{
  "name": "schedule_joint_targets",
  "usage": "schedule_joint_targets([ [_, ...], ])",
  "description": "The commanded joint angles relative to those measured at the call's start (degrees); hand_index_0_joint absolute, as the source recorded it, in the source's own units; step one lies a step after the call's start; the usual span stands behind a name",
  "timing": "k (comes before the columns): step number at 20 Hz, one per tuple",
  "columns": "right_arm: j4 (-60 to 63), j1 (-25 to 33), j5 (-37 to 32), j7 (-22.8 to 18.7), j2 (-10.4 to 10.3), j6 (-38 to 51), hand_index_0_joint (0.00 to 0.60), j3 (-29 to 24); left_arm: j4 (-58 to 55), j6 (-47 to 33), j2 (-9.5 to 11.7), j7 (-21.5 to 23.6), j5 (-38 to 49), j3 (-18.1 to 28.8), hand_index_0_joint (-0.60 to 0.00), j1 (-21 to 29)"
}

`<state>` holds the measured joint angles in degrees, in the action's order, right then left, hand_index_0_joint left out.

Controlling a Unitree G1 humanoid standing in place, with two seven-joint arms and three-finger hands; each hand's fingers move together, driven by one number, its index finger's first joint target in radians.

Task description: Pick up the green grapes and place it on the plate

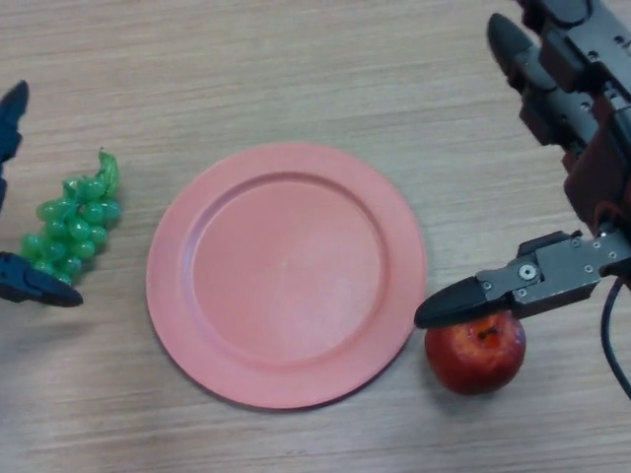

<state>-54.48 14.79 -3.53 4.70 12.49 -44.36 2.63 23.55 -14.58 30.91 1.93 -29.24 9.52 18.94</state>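
Observation:
A bunch of green grapes point(73, 224) lies on the wooden table left of the pink plate point(286, 271). The plate holds nothing. My left hand point(28, 278) shows at the left edge, with one finger above the grapes and one just below them, straight and apart, touching or almost touching the bunch. My right hand point(552, 271) is at the right, fingers straight and spread. Its thumb reaches over the top of a red apple point(475, 353) without gripping it.
The red apple sits on the table just off the plate's lower right rim. The wooden table point(296, 69) stretches behind the plate.

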Motion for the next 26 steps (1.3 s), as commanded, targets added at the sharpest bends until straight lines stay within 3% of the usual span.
schedule_joint_targets([
  [1, -2.58, 1.93, -2.19, -2.35, 0.36, 7.08, 0.000, -2.38, -0.98, -4.81, 3.46, 4.57, -2.96, 3.08, 0.000, 1.86],
  [5, -2.95, 1.75, -4.89, -3.51, 1.00, 7.19, 0.000, -3.94, 0.86, -1.92, 3.46, 3.09, -8.45, 2.26, 0.000, 0.28],
  [7, -3.12, 1.88, -5.51, -3.86, 1.57, 6.91, 0.000, -4.13, 0.53, -0.50, 2.40, 2.75, -7.02, 2.92, 0.000, -0.09],
  [8, -3.14, 1.88, -5.56, -3.88, 1.61, 6.88, 0.000, -4.15, 0.49, -0.38, 2.30, 2.66, -6.79, 2.94, -0.049, -0.08],
  [11, -3.49, 2.20, -6.20, -4.25, 1.86, 6.22, 0.000, -4.25, -0.29, 0.51, 1.58, 1.04, -3.67, 3.06, -0.448, -0.22],
  [12, -3.78, 2.14, -6.45, -4.43, 1.97, 6.08, 0.000, -4.20, -0.71, 0.71, 1.38, 1.45, -1.20, 4.05, -0.549, -0.05],
  [13, -4.13, 1.90, -6.60, -4.61, 1.97, 6.20, 0.000, -3.95, -0.30, 1.06, 1.46, 3.77, 1.57, 5.06, -0.600, 0.76],
  [19, -5.48, 2.56, -10.33, -7.96, 2.43, 6.52, 0.000, -5.22, 1.70, -1.98, 3.32, 8.03, 4.27, 6.03, -0.600, -0.39],
  [23, -5.52, 2.05, -12.62, -10.89, 4.16, 7.46, 0.000, -4.00, -2.94, -0.45, 3.03, 2.35, 12.01, 8.96, -0.600, -2.85],
  [26, -5.52, 2.36, -13.93, -12.94, 5.81, 7.78, 0.000, -3.05, -8.67, 1.73, 4.20, 2.69, 12.49, 11.27, -0.600, -4.37],
])
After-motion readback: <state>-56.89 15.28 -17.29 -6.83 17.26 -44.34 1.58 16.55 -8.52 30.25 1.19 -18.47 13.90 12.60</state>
